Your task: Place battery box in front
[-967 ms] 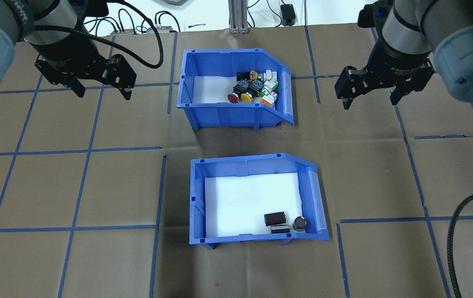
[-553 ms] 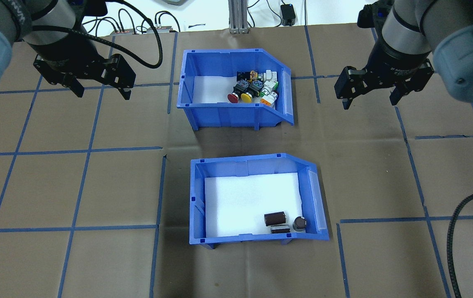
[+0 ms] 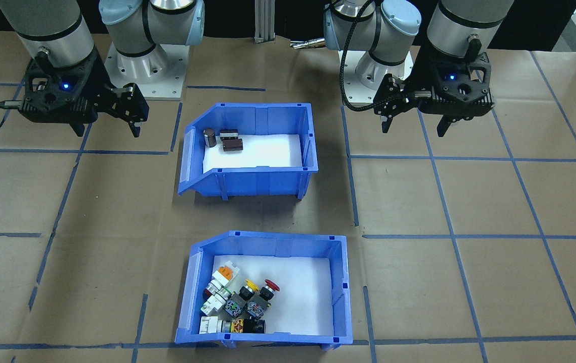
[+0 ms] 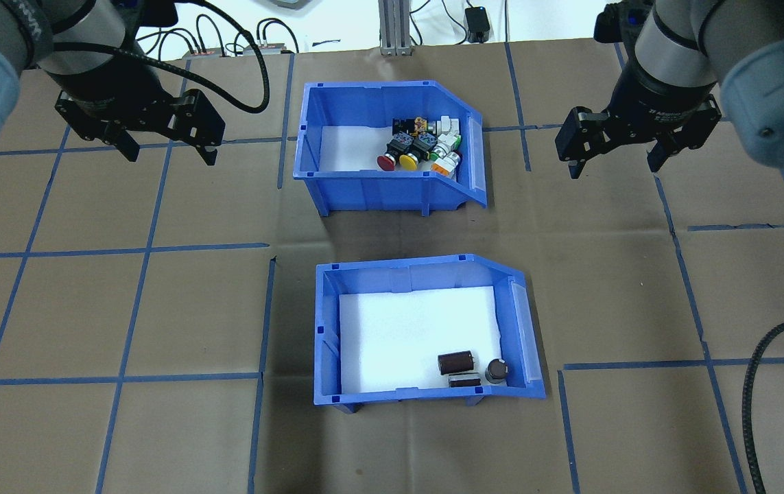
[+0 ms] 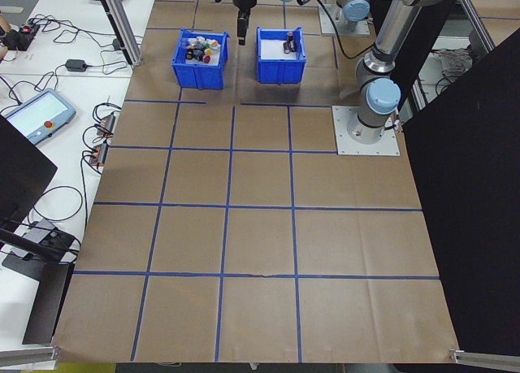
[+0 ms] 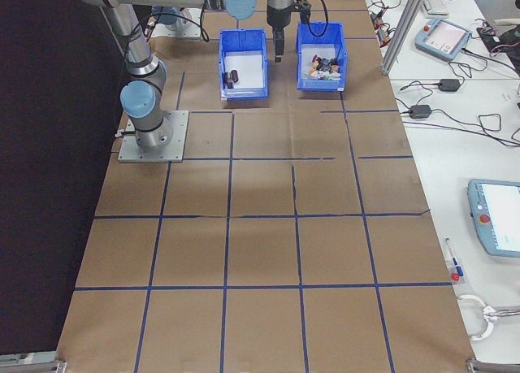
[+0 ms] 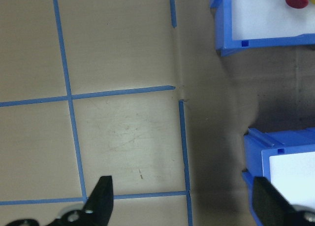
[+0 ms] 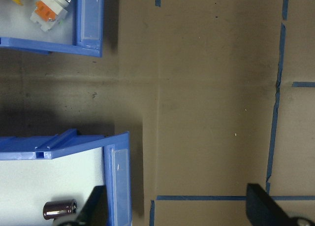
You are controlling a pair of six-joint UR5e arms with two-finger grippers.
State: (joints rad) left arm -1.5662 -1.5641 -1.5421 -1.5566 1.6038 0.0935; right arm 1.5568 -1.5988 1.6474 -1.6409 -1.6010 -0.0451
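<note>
I am holding my left gripper (image 4: 167, 152) with its jaws spread wide and nothing between them, hanging above bare brown paper (image 4: 158, 309) on my left side of the table. My left wrist camera is showing both fingers (image 7: 101, 199) apart at the bottom of its view, with a blue tape crossing below them and a corner of each bin at the edge. I am holding my right gripper (image 4: 616, 165) the same way, jaws spread and empty, above the paper on my right side. Its wrist camera is showing the clear label strip on the sloped end of each bin, and one dark cylinder lying on the white liner. Both grippers are hanging level with the gap between the two bins and well apart from either bin. The battery box (image 4: 426, 274) is sitting on the paper in the middle of the table, the nearer of the two bins to my base, upright and open-topped. Three dark pieces (image 4: 467, 367) are lying in the corner nearest me, beside the sloped end: one cylinder on its side, one cylinder standing, and one small block. The switch bin (image 4: 378, 189) is sitting directly beyond it, apart from it with a strip of paper between, and is holding red, yellow, orange and white push-buttons (image 4: 422, 145) clustered toward its sloped end.
</note>
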